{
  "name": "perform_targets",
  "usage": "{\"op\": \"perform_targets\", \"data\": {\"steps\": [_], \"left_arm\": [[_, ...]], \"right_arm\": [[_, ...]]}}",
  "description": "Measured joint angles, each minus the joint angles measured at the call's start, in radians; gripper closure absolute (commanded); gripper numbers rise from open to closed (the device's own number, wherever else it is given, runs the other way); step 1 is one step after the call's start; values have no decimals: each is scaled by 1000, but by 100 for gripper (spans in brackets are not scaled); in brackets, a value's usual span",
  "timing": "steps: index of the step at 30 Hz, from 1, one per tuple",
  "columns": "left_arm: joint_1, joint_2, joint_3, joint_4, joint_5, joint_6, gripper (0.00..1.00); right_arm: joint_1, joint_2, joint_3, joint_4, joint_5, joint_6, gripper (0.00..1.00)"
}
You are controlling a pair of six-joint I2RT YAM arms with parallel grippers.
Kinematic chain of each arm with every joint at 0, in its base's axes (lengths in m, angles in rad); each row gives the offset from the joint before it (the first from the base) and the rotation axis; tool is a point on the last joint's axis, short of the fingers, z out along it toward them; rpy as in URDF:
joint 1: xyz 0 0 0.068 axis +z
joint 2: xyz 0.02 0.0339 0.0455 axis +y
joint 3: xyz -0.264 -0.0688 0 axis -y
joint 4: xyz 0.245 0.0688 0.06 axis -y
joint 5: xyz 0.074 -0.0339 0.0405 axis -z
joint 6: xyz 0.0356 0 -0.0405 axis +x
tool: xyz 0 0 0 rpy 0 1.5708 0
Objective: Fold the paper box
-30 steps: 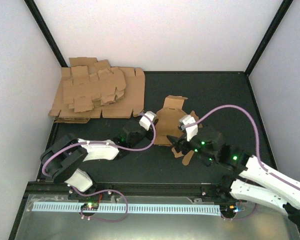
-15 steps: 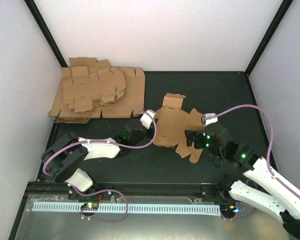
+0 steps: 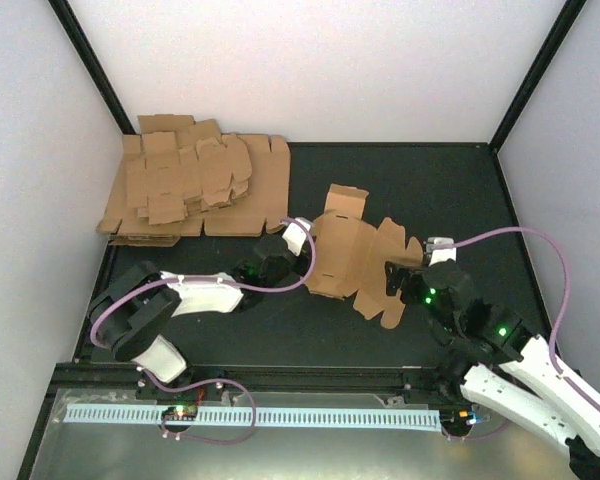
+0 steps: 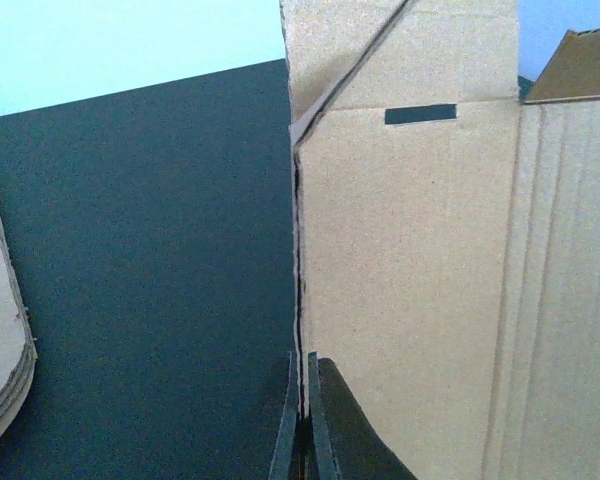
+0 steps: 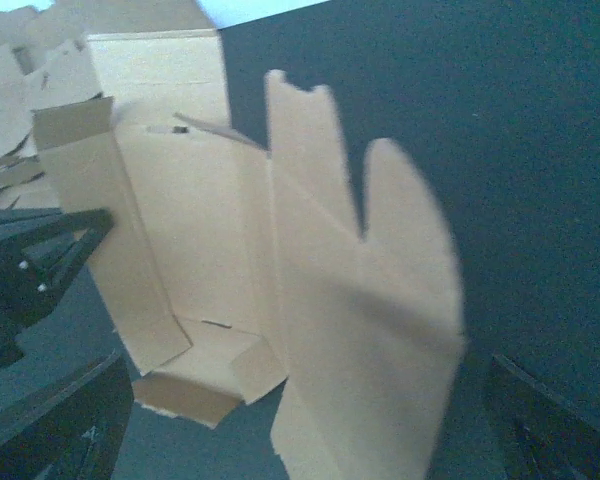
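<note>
Nearest us, well to the right of the pile of cardboard sheets [image 3: 195, 185], we see the right gripper [image 5: 302, 375], its fingers spread wide, with the box's rounded flaps between them but not gripped. The paper box [image 3: 355, 255] lies partly unfolded on the black table [image 3: 460, 190], right of the pile. We find the left gripper [image 4: 302, 420] at the box's pile-side edge, fingers pressed together, pinching that edge. The pile sits farthest back.

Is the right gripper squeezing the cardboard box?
No, the right gripper stands wide open, not closed on the paper box.
</note>
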Motion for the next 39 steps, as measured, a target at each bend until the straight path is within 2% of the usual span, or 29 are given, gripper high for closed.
{"op": "perform_targets", "data": {"steps": [7, 10, 15, 22, 31, 39], "left_arm": [[4, 11, 1, -4, 0, -6, 98], [4, 11, 1, -5, 1, -6, 98], [5, 11, 1, -5, 2, -6, 98], [5, 11, 1, -5, 7, -6, 98], [11, 11, 1, -3, 20, -6, 99], [17, 11, 1, -4, 29, -16, 99]], "right_arm": [[-2, 36, -5, -39, 58, 42, 1], [-18, 63, -42, -6, 31, 43, 5], [-77, 84, -116, 101, -75, 14, 15], [-154, 51, -229, 293, -302, -35, 31], [-179, 43, -341, 504, -476, -64, 67], [-179, -15, -348, 515, -552, -97, 72]]}}
